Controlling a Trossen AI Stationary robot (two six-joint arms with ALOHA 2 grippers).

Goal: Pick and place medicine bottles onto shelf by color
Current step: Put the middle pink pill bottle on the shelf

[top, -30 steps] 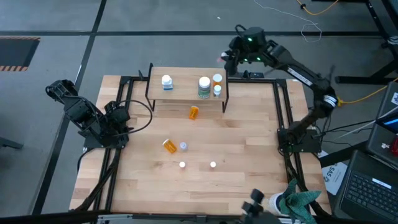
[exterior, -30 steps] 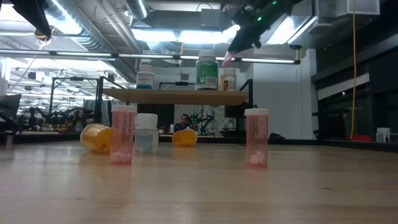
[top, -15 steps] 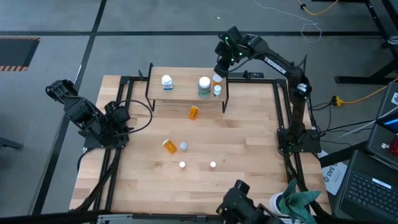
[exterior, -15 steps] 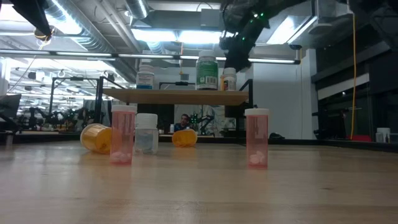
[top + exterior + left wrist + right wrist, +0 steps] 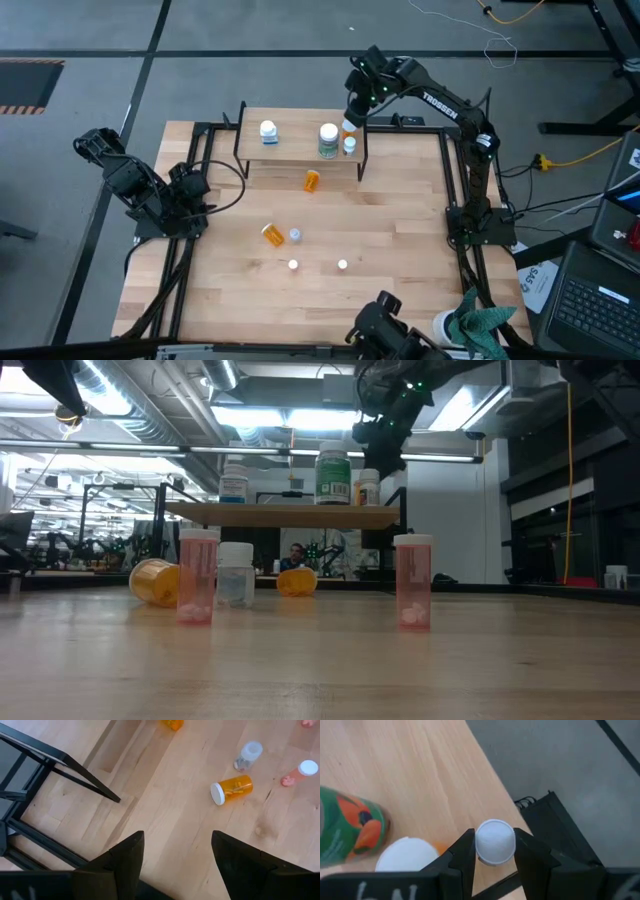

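Observation:
The shelf [image 5: 300, 158] stands at the table's far side. On it stand a white bottle [image 5: 268, 131], the dark green bottle [image 5: 328, 140], an orange bottle [image 5: 348, 127] and a small white-capped bottle [image 5: 349, 146]. My right gripper [image 5: 350, 113] hangs over the shelf's right end, shut on a pink bottle's cap. In the low view it [image 5: 383, 465] reaches down to cap height. Two orange bottles [image 5: 313, 180] [image 5: 272, 234] lie on the table on their sides. A clear bottle [image 5: 294, 234] and two pink ones [image 5: 293, 265] [image 5: 343, 265] stand upright. My left gripper [image 5: 172, 855] is open and empty at the table's left edge. My right gripper pinches the bottle's round white cap [image 5: 495, 841] between its two fingers, one finger [image 5: 465, 852] on each side. The fingers come from above, pointing down. The bottle is held near the shelf's far right corner; its body is hidden under the cap.
A second white cap [image 5: 407, 855] and the green bottle [image 5: 350, 832] stand close beside the held cap. The black table frame [image 5: 455, 170] runs along both sides. A white cup with teal cloth [image 5: 480, 325] stands at the near right corner.
My right gripper has come from beyond the table's far right corner toward the shelf's right end and down beside the orange bottle, carrying a pink bottle. Over the last half second it has shifted only slightly. The other bottles have stayed in place.

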